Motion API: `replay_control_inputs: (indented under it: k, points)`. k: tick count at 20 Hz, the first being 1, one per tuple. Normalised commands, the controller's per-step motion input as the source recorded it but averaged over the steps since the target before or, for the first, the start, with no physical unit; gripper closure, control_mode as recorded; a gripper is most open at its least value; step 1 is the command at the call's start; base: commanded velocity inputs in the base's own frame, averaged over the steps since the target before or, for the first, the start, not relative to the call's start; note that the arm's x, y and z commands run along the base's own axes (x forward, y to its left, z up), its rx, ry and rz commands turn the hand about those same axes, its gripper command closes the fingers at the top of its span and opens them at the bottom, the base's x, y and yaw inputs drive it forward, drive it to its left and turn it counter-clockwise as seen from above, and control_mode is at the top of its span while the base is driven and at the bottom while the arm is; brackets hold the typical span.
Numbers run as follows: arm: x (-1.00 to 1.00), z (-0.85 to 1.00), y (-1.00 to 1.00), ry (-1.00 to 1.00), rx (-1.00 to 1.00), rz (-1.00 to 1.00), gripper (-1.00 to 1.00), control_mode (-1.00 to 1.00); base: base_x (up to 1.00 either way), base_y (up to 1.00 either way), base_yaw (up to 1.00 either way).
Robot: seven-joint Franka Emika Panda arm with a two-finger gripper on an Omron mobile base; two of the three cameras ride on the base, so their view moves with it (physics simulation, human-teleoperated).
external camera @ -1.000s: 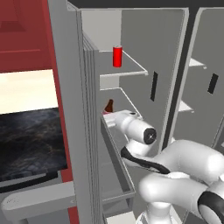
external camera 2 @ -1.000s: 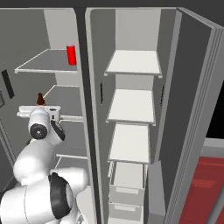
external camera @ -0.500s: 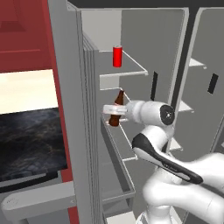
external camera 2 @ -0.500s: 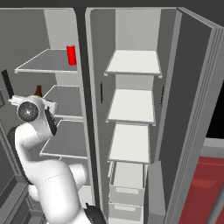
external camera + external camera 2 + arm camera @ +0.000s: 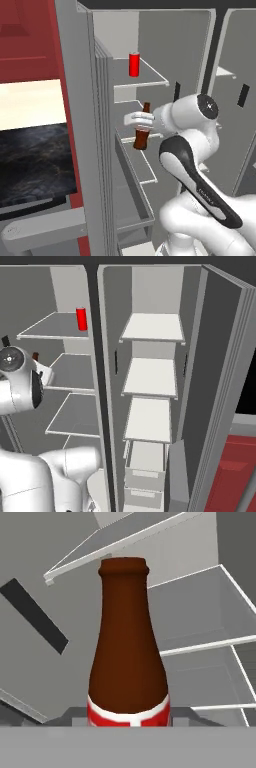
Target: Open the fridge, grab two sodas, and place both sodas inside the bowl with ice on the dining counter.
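Note:
The fridge (image 5: 80, 125) stands with both doors open. My gripper (image 5: 139, 120) is shut on the dark brown soda bottle (image 5: 142, 131) with a red label and holds it upright in the air, in front of the left compartment's middle shelf. In the hand view the bottle (image 5: 128, 647) stands close between my fingers. The red soda can (image 5: 134, 64) stands on the upper shelf, also seen as the can (image 5: 81, 318) at the upper left of the fridge (image 5: 92, 381). The bowl with ice and the dining counter are out of view.
The left door's bins (image 5: 132, 200) jut out just below and left of the bottle. A black stone counter (image 5: 30, 160) under dark red wall cabinets (image 5: 30, 30) lies left of the fridge. The right compartment holds bare shelves (image 5: 150, 376) and drawers (image 5: 145, 471).
The bottle has come off the middle shelf in my gripper and moved outward, toward the camera. My arm's elbow has swung up and to the right. The red can has stayed put.

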Motion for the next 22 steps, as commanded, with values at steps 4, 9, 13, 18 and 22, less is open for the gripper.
replay_control_inputs:
  k: [4,9,13,18,22]
  points:
    - [-1.00,0.00,-0.45,0.00,0.00,-0.01,1.00,-1.00,0.00,0.00,0.00]
    - [-0.91,-0.12,-0.50,0.00,0.00,0.00,1.00,-1.00,0.00,0.00,0.00]
    - [-0.36,-0.20,-0.37,0.00,-0.03,0.03,1.00,-1.00,0.00,0.00,0.00]
    - [-0.30,0.00,-0.17,-0.02,0.00,-0.01,1.00,-1.00,0.00,0.00,0.00]
    - [-0.62,0.00,-0.22,-0.06,0.02,-0.03,1.00,-1.00,0.00,0.00,0.00]
